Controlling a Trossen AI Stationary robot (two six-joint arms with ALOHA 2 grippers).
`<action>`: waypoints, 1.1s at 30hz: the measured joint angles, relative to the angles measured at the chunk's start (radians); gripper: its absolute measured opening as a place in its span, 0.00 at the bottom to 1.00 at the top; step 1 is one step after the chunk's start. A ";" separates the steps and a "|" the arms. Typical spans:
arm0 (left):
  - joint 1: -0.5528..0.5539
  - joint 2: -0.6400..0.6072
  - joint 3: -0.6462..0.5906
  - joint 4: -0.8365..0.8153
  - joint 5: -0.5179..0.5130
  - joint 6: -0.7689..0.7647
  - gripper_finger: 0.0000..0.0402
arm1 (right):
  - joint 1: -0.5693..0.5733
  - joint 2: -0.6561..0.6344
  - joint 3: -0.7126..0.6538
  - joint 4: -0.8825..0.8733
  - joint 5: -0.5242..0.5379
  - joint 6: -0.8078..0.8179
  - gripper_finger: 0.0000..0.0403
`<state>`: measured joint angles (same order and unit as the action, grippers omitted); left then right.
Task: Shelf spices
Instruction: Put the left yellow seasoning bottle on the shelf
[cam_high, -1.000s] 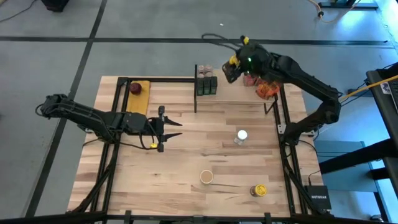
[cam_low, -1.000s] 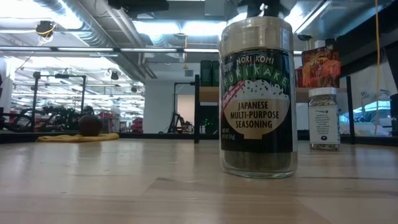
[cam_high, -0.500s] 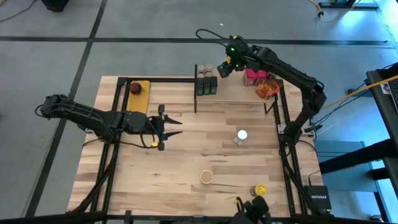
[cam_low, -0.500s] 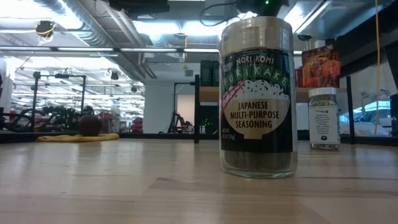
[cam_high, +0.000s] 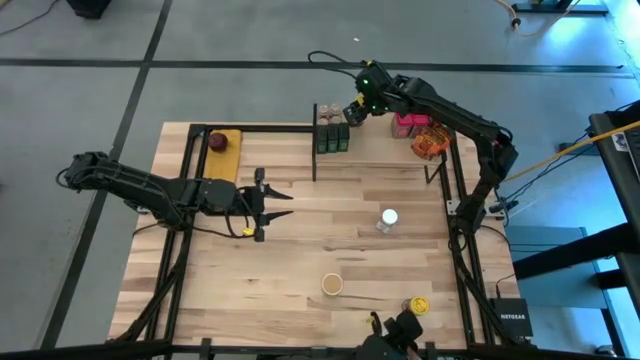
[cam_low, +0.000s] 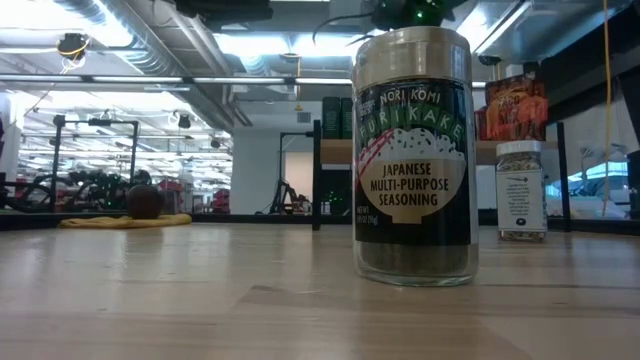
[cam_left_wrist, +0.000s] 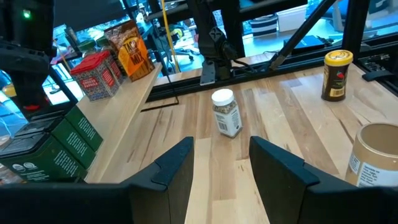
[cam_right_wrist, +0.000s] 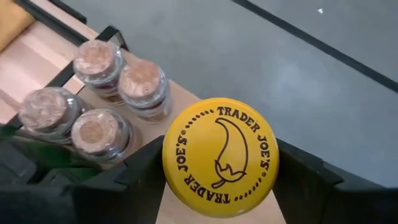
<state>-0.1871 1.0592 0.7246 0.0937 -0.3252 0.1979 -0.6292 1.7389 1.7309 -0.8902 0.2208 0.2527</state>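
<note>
The shelf (cam_high: 385, 145), a pale board on a black frame, stands at the table's far edge. On it are dark tins (cam_high: 332, 138), cork-topped jars (cam_right_wrist: 144, 84), a red box (cam_high: 405, 123) and an orange packet (cam_high: 430, 142). My right gripper (cam_high: 356, 106) is over the shelf's far left part, beside the cork-topped jars, part open around a yellow-lidded jar (cam_right_wrist: 221, 155). My left gripper (cam_high: 275, 205) hangs open over the table's left middle, touching nothing. A white-lidded jar (cam_high: 388, 217), a tan-lidded jar (cam_high: 332, 284) and another yellow-lidded jar (cam_high: 416, 305) stand upright on the tabletop. My right gripper holds the yellow-lidded jar between its two fingers (cam_right_wrist: 140, 180), one on each side just below the lid's rim (cam_right_wrist: 171, 171). The fingers come from above, pointing down, and the jar is upright with its lid facing the wrist camera. Whether its base rests on the shelf board stays hidden under the lid.
A dark red round thing on a yellow pad (cam_high: 222, 141) lies at the far left corner. Black frame rails run along the table's left and right edges. The tan-lidded jar (cam_low: 415, 150) stands close before the low camera. Bare shelf board (cam_left_wrist: 124, 124) lies between tins and red box.
My right gripper has lowered the yellow-lidded jar beside the cork-topped jars, shifting only slightly toward the table's left, and has opened a little. The arm has stretched out farther. The jars on the tabletop have stayed in place.
</note>
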 joint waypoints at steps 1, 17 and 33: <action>0.000 0.000 0.000 0.000 0.000 0.001 0.37 | 0.000 0.001 0.000 0.001 -0.007 -0.001 0.62; 0.000 0.000 0.000 -0.004 0.000 -0.011 0.37 | 0.000 0.001 0.000 0.003 -0.018 -0.011 0.68; -0.001 0.000 0.000 -0.009 0.008 -0.020 0.37 | 0.002 0.000 0.088 -0.053 -0.011 -0.044 0.68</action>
<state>-0.1879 1.0592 0.7246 0.0845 -0.3176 0.1783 -0.6277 1.7393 1.8188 -0.9428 0.2099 0.2092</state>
